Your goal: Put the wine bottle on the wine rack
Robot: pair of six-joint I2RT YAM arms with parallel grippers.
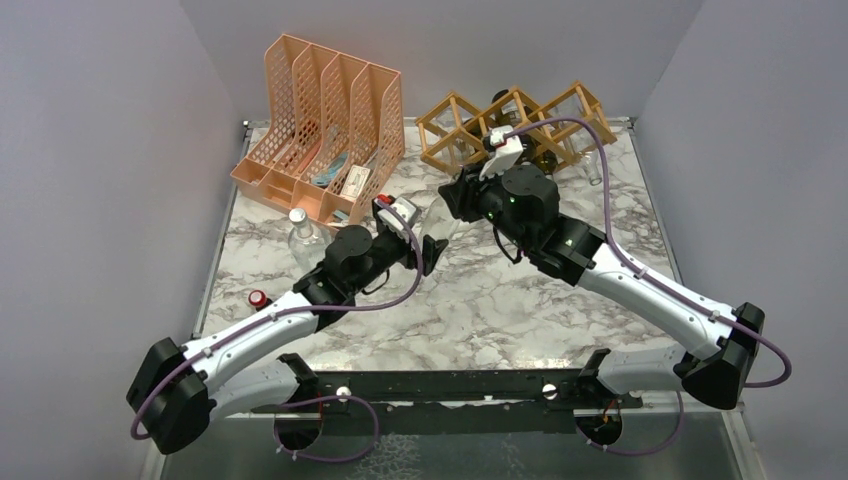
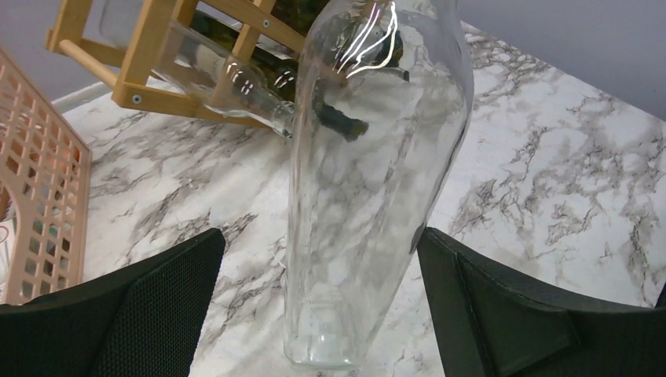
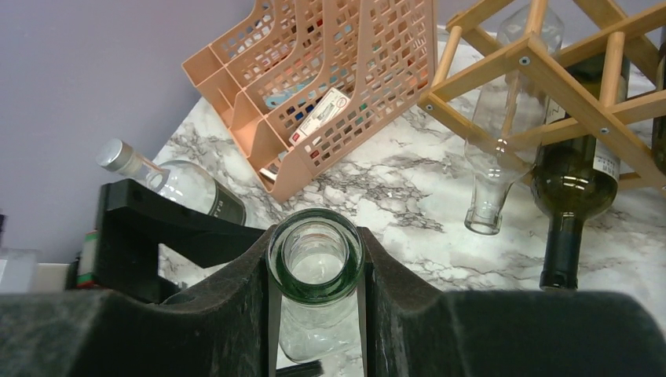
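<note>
Right arm [image 1: 640, 275] forward, jaws around bottle [image 3: 314, 263]

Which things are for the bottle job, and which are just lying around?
For the job: clear wine bottle, wine rack, right claw gripping its neck, open left claw.
Lying about: peach file organizer, silver-capped bottle, small red-capped item.

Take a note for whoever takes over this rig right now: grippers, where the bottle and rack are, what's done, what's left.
Right gripper: shut on the bottle at its neck.
Left gripper: open, jaws either side of the bottle's body, not touching.
Rack: at the back, beyond both arms, with a clear bottle and a dark bottle in it.
Done: bottle gripped.
Left: carry it to the rack and slide it into an open cell.
</note>
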